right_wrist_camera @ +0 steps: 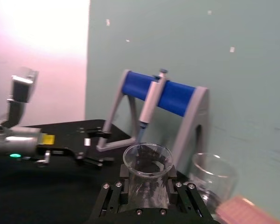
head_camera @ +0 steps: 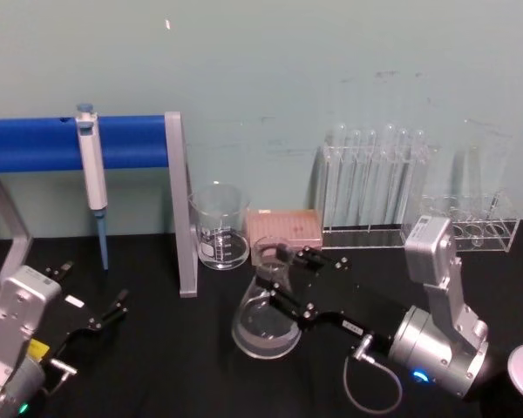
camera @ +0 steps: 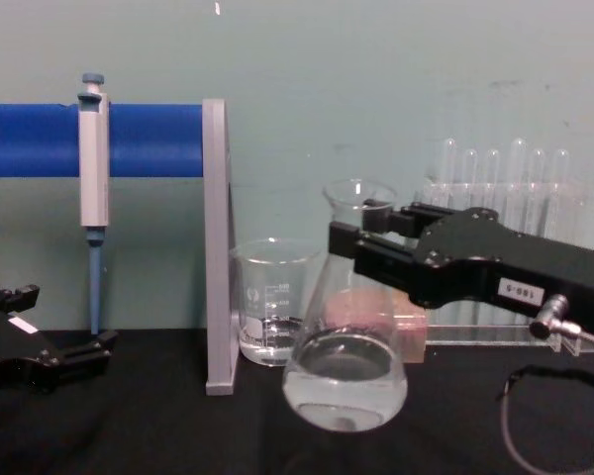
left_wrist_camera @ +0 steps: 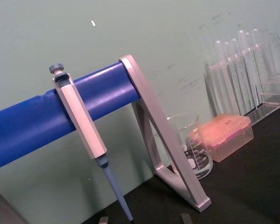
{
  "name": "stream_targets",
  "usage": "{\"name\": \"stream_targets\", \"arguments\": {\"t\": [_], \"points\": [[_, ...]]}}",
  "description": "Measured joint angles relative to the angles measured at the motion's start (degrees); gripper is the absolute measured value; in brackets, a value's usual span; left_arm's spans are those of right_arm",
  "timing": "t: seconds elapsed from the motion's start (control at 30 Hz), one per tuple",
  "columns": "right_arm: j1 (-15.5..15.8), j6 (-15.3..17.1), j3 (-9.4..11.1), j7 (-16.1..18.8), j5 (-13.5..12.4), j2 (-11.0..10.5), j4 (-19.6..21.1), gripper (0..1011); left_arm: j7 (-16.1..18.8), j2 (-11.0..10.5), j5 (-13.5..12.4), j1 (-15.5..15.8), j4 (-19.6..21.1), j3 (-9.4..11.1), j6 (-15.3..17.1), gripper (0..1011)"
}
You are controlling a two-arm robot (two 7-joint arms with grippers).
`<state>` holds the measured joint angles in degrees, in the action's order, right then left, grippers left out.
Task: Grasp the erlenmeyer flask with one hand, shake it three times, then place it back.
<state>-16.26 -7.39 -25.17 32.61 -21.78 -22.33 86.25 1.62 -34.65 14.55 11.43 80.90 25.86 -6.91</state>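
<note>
The erlenmeyer flask [head_camera: 265,324] is clear glass with a wide base and a little clear liquid at the bottom. It leans to one side just over the black table, in front of the beaker. My right gripper [head_camera: 283,270] reaches in from the right and is shut on the flask's neck [camera: 356,203]. In the chest view the black fingers [camera: 366,249] clamp the neck, and a white numbered label shows on the gripper's body. The right wrist view looks down onto the flask's open mouth [right_wrist_camera: 147,158] between the two fingers. My left gripper [head_camera: 105,315] rests open at the lower left, holding nothing.
A glass beaker [head_camera: 219,225] stands behind the flask, beside a pink tip box [head_camera: 284,228]. A blue-barred stand [head_camera: 179,205] holds a pipette [head_camera: 91,170] at the left. Test tube racks [head_camera: 375,187] line the back right. A grey cable [head_camera: 366,392] trails from the right wrist.
</note>
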Motion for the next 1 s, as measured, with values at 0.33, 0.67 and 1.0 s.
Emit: {"name": "stream_targets", "arguments": {"t": [0.33,0.67,1.0], "points": [[0.09,-0.24,-1.7,1.23,-1.42,-0.57,0.75,457,0.0,0.0,0.0,0.0,0.0,0.0,0.0,1001],[1.21,-0.45,-0.95,-2.43,-1.55,-0.09,1.12,457,0.0,0.0,0.0,0.0,0.0,0.0,0.0,1001],[3.63,-1.18,2.28,-11.55,3.27,1.8,2.23,457,0.0,0.0,0.0,0.0,0.0,0.0,0.0,1001]]}}
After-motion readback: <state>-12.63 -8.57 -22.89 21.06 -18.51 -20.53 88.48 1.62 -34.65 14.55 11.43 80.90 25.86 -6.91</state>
